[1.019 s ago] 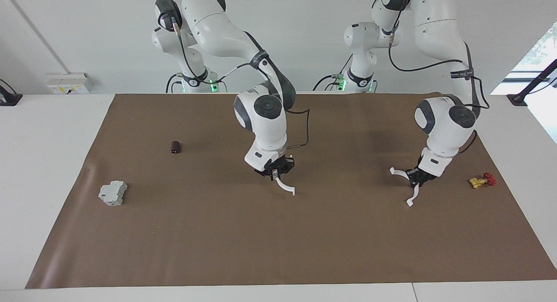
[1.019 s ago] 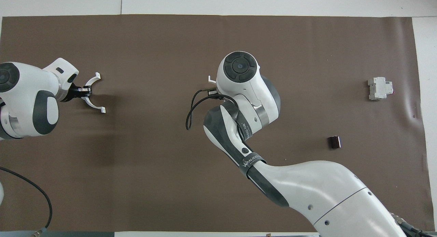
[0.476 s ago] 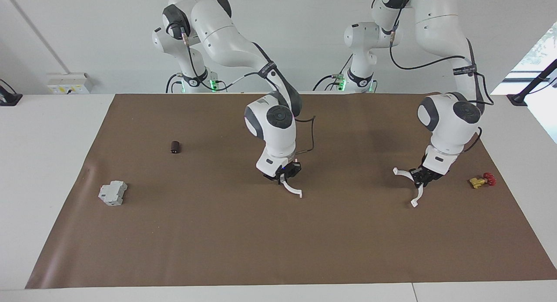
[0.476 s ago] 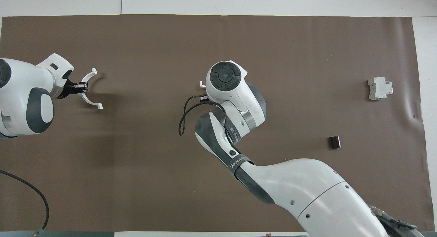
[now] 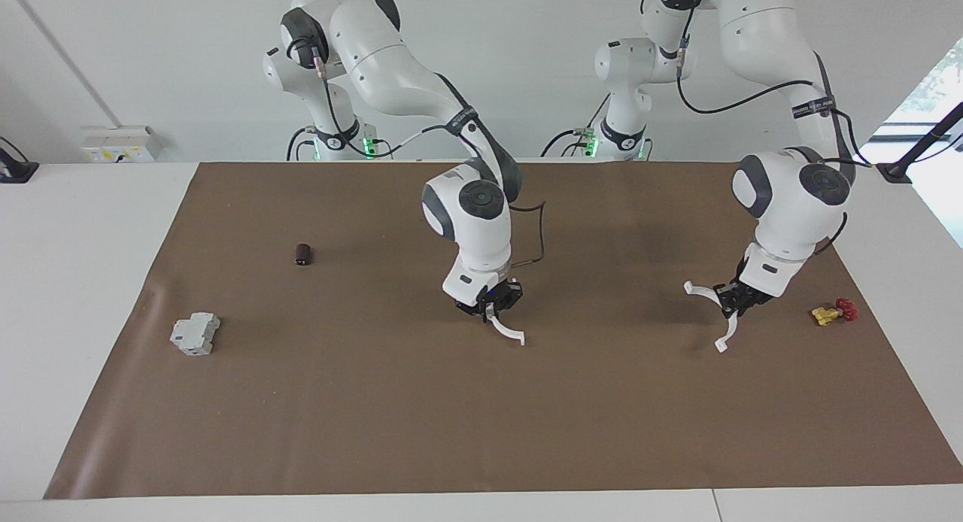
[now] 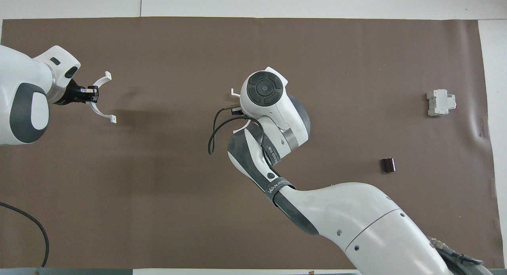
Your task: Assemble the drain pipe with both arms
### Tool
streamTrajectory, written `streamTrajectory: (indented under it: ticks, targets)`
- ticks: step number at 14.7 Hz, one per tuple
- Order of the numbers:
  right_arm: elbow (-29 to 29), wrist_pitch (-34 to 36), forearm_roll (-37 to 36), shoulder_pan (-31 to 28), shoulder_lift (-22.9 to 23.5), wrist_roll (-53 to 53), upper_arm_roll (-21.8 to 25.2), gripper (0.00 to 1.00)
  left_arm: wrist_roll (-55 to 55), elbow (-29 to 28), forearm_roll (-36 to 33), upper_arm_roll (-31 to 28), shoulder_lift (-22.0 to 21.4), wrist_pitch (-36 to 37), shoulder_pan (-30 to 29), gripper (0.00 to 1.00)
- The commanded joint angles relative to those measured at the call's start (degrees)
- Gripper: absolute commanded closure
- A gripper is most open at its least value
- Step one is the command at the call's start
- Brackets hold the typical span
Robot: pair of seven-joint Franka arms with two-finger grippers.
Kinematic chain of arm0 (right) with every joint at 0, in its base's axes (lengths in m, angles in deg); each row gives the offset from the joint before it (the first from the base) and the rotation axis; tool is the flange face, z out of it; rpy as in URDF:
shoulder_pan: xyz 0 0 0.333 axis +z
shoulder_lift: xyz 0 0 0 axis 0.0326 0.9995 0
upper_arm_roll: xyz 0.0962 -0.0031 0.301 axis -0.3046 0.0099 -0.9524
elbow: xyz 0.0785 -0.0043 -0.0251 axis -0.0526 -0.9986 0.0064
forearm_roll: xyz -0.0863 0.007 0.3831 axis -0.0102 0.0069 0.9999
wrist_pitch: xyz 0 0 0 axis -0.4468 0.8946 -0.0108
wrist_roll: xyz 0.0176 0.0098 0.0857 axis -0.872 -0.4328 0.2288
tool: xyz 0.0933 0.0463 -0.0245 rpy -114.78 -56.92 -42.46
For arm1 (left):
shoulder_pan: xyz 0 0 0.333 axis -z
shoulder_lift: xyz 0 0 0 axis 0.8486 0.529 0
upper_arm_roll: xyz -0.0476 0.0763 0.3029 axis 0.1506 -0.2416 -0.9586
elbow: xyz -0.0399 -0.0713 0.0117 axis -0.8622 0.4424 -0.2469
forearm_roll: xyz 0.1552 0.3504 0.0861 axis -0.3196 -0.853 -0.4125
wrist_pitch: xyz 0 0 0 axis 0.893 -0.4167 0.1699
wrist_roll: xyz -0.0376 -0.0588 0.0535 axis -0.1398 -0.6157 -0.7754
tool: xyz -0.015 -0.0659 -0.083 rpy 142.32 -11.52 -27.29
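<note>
We had the left gripper [image 5: 734,300] clamped mid-arc on one half-ring [image 5: 715,315], raised over the mat's [image 5: 376,432] left-arm end. The right gripper [image 5: 493,305] was closed on the other half [image 5: 508,332] over mat centre. The halves were well apart and not joined. We judged them light, thin, stiff and slippery; mid-arc holds kept the end tabs free for mating.

Bare brown mat [image 5: 602,402] lies between both claws.
</note>
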Motion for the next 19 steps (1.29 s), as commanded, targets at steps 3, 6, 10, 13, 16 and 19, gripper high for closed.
streamTrajectory:
  ticks: [3,6,10,13,16,19]
  targets:
    - [2.2,3.0,-0.7,-1.1,-0.2,-0.1,-0.1,0.00,-9.0,0.6,-0.9,-0.4,-0.4,1.2,7.4,1.00]
    - [6.3,13.5,-0.7,-3.9,-4.0,0.3,0.3,0.00,-13.9,0.5,-1.0,-0.4,-0.3,0.5,12.3,1.00]
    - [4.7,22.3,-1.1,-9.7,-12.5,3.1,0.2,0.00,-28.9,2.0,-6.5,-0.4,2.8,-0.7,20.3,1.00]
    - [4.6,31.0,-1.0,-14.5,-19.0,6.1,0.1,0.00,-36.7,6.8,-7.3,-0.5,8.1,-0.6,25.5,1.00]
    - [4.6,38.9,-0.5,-20.3,-24.6,11.2,0.1,0.00,-38.4,6.4,-10.7,-0.4,10.2,-2.9,28.0,1.00]
    - [4.5,45.3,-0.5,-24.3,-30.1,13.3,0.1,0.00,-38.5,3.6,-11.2,-0.3,10.3,-7.9,29.3,1.00]
